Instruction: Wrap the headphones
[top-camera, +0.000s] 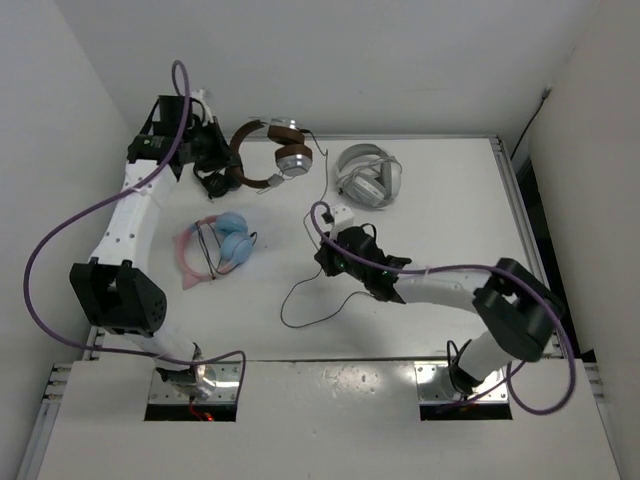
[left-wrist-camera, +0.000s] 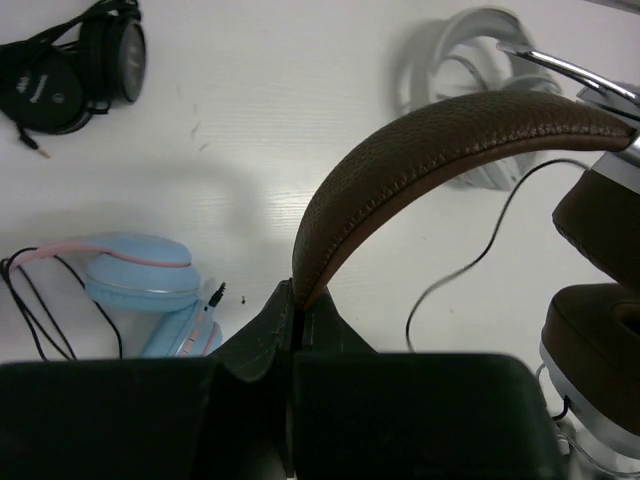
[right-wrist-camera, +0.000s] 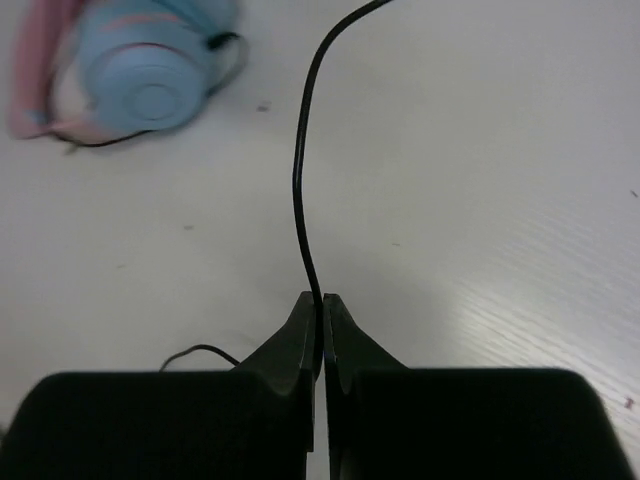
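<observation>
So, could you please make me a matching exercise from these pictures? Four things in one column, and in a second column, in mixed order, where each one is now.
Column one:
1. brown headband
2. black cable
3. blue-and-pink headphones
4. white-grey headphones

Column two:
A. lying loose, far side of the table
B. pinched in the shut right gripper
C. lying loose, middle of the left half
D. clamped in the shut left gripper

Pairs: 1-D, 2-B, 3-C, 4-A.

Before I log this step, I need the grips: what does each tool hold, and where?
The left tool clamps the headphones by the headband, near its middle; the right tool pinches their cable partway along.
</observation>
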